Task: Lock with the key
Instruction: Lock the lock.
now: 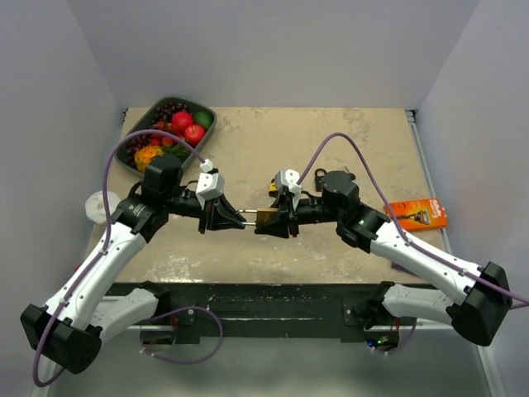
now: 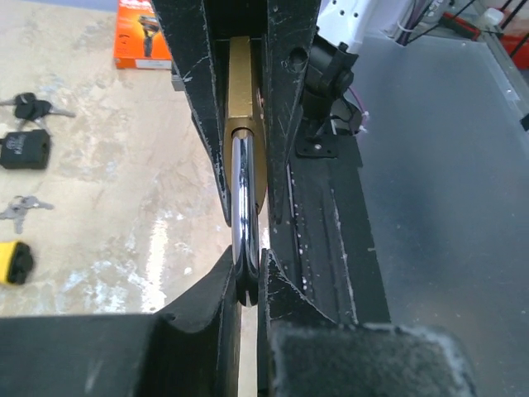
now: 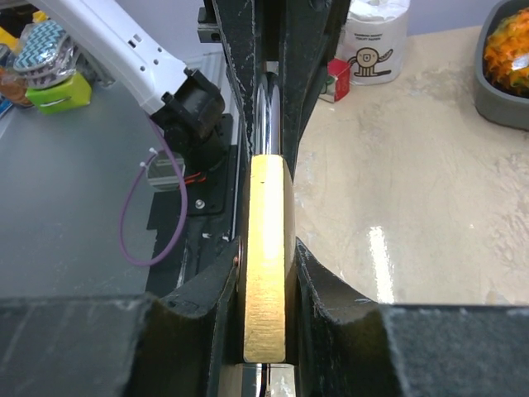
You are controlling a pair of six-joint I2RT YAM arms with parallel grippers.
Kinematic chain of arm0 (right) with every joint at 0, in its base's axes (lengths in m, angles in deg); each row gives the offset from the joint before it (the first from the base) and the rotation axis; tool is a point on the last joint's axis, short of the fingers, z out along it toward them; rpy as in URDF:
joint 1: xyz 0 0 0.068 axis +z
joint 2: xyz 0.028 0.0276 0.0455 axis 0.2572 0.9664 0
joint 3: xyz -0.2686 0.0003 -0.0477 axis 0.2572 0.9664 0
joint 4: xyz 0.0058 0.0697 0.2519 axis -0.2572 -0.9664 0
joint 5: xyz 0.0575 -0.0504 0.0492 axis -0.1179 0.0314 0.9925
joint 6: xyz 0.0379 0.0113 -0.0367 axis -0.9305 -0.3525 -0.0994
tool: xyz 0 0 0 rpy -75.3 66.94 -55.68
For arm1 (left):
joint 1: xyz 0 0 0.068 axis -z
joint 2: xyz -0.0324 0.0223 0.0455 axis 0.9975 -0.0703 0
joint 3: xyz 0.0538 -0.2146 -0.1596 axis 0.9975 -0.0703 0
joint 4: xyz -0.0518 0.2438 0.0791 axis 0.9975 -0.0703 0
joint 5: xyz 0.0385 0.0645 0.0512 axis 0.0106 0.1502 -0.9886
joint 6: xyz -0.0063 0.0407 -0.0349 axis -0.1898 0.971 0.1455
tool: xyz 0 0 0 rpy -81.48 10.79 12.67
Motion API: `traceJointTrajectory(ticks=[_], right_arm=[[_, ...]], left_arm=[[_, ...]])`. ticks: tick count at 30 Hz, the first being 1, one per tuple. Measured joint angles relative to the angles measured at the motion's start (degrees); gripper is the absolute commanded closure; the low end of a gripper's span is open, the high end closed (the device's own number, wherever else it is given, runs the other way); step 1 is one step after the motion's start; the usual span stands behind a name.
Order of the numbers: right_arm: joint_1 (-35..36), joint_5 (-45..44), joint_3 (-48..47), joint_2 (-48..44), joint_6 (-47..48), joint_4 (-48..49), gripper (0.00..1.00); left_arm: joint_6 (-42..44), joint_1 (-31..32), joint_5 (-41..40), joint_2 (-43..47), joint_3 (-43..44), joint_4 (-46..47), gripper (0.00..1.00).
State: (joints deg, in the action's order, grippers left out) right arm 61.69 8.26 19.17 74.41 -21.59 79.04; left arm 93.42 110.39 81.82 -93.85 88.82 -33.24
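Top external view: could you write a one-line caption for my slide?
Left gripper clamps the shackle of a brass padlock while right gripper holds its body.

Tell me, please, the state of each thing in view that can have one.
brass padlock: held between both grippers; locked or not, cannot tell
left gripper: shut on its shackle
right gripper: shut on its body
black padlock: lying on the table, untouched
fruit tray: full
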Motion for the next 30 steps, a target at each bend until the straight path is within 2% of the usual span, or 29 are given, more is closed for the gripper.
traceJointTrajectory(ticks=[10,16,23,27,29,30], right_arm=[[0.0,1.1,0.0,0.1,-1.3,-0.2,1.0],[0.4,1.6,0.2,0.0,-3.0,-0.2,1.0],[0.4,1.9,0.2,-0.5,-3.4,-0.7,1.0],[0.2,0.3,0.3,-0.9,-3.3,-0.4,1.0],[-0.2,-1.0,0.5,-0.5,-3.5,0.9,1.0],[-0.3,-1.6,0.7,-0.4,-3.7,1.9,1.0]], left_arm=[[-17.1,2.4,-0.9,1.5,-6.8,16.8,1.0],[-24.5,3.9,0.7,1.2,-9.6,26.5,1.0],[-25.8,4.0,1.5,1.4,-10.0,27.8,1.0],[-25.1,0.7,3.0,2.0,-10.0,26.9,1.0],[-25.0,-1.2,3.2,1.9,-10.0,27.0,0.95],[-25.1,-1.8,3.3,1.9,-10.0,27.3,0.83]])
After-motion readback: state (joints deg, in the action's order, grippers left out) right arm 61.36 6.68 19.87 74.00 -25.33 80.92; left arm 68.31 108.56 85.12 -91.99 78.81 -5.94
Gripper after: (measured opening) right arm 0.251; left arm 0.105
